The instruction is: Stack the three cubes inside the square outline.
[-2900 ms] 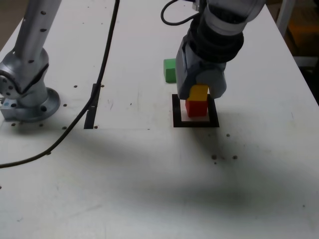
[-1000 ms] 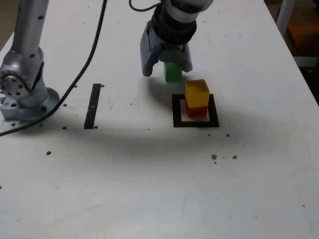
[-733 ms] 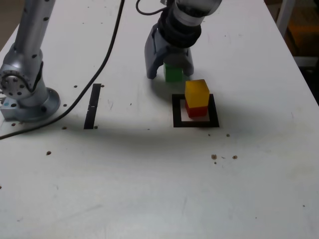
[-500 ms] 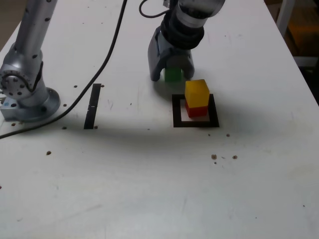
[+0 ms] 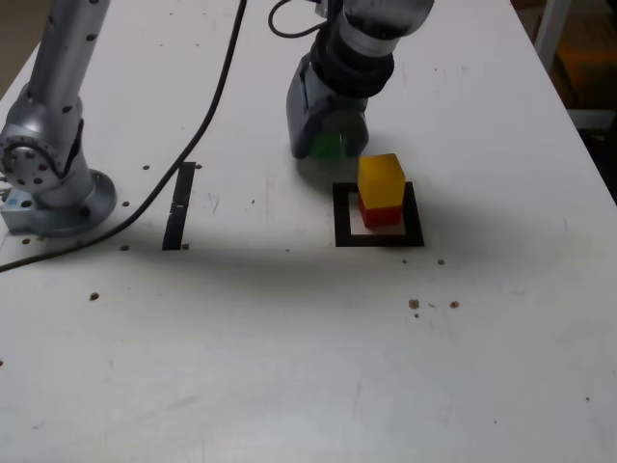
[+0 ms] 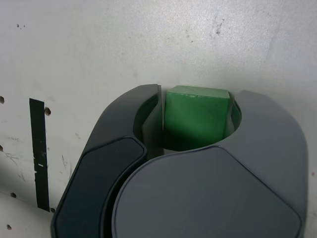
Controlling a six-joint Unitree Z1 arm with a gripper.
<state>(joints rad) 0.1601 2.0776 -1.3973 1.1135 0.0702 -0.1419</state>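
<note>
The tool (image 6: 195,121) pinches the green cube (image 6: 195,119), at eleven o'clock from the square outline (image 5: 343,234). Gripping is in hand; next calls for lifting it onto the yellow cube (image 5: 381,181), atop the red cube (image 5: 381,215).

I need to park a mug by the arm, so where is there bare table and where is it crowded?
Bare: the wide stretch nearest the exterior view's bottom edge, below the black square; also between the black strip and that square. Crowded: around the claw and yellow cube.
</note>
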